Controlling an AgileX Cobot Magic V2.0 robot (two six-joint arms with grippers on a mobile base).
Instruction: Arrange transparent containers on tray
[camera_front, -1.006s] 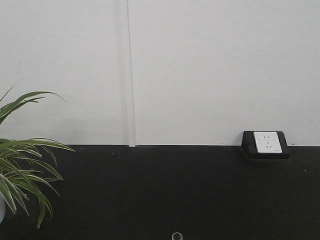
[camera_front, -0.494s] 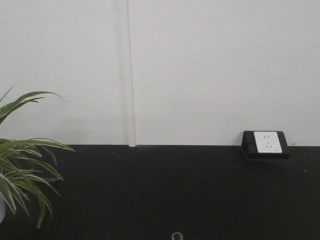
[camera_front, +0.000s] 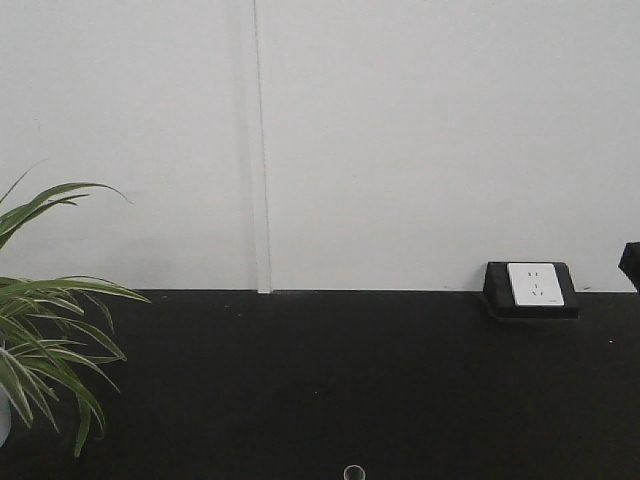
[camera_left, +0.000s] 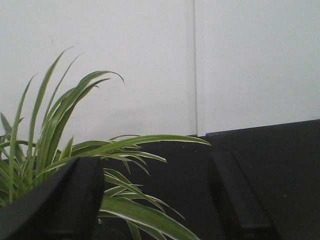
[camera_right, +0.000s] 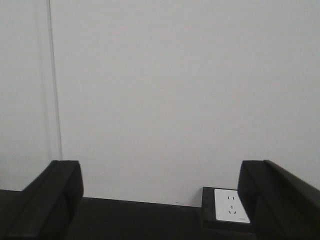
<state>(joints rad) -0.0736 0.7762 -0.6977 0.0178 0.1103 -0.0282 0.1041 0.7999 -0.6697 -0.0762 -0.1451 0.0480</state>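
Only the round rim of a tube (camera_front: 353, 472) shows, at the bottom edge of the front view, about mid-width, against the black surface (camera_front: 330, 380). The rim reads as a small clear ring with its mouth facing up, so the long axis appears to run vertically. The body is cut off by the frame, so its lean cannot be judged. Nothing touches the rim.

The left gripper (camera_left: 156, 165) is spread wide. Its two black fingers (camera_left: 65, 200) stand well apart with only plant (camera_left: 75, 145) leaves and dark surface between them, and they grip nothing. The plant sits at the left of the front view, its striped green leaves arching over the black surface.

The right gripper (camera_right: 160, 170) is also spread wide and holds nothing, facing the white wall (camera_right: 165, 90). A white socket (camera_right: 231, 206) in a black housing sits just inside its right finger, against the foot of the wall. The socket face shows slot holes, and a tiny mark in its lower corner is too small to read.

A thin vertical strip (camera_front: 261, 150) runs down the wall. A dark shape (camera_front: 630, 265) juts in at the right edge of the front view, to the right of the socket; what it is cannot be told.
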